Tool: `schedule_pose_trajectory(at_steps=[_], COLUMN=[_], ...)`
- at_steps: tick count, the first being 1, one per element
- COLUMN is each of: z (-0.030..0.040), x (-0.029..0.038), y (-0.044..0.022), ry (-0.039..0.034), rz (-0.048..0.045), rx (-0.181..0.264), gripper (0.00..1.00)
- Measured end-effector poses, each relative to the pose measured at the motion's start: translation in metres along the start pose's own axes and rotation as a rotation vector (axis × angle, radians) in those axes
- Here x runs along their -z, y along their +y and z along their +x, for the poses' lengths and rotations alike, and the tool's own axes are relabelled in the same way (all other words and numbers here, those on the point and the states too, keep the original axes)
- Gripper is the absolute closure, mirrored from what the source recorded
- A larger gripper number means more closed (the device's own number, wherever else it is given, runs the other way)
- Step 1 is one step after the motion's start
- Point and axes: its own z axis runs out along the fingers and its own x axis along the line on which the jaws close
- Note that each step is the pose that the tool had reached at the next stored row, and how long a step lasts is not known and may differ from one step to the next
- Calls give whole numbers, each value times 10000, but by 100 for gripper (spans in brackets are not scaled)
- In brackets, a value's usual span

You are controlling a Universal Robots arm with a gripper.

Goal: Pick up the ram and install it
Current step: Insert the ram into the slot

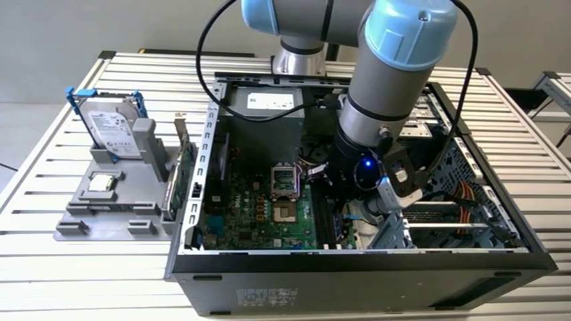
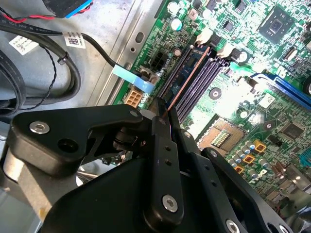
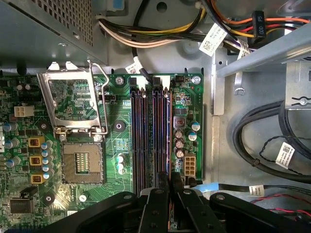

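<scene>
Motherboard (image 3: 121, 145) below; hand (image 2: 163, 114) clenched on ram (image 2: 187, 77) seated in slot.

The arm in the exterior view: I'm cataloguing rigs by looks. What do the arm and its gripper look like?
The arm is made of grey metal tubes with light blue joint caps. A black cable loops along it, and a small blue light glows near the wrist. The gripper is matte black, built of flat linkage bars joined by silver screws and narrowing to slim fingers.

No legible text on any label (image 3: 213, 40).
</scene>
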Motion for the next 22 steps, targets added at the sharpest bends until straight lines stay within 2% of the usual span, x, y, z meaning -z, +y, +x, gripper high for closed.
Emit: schedule_pose_trajectory(at_steps=[12,22], z=[3,12], x=[-5,-35], y=[-1,0], ry=[0,-3], rz=[1,12], rx=[4,58], gripper=[100,100])
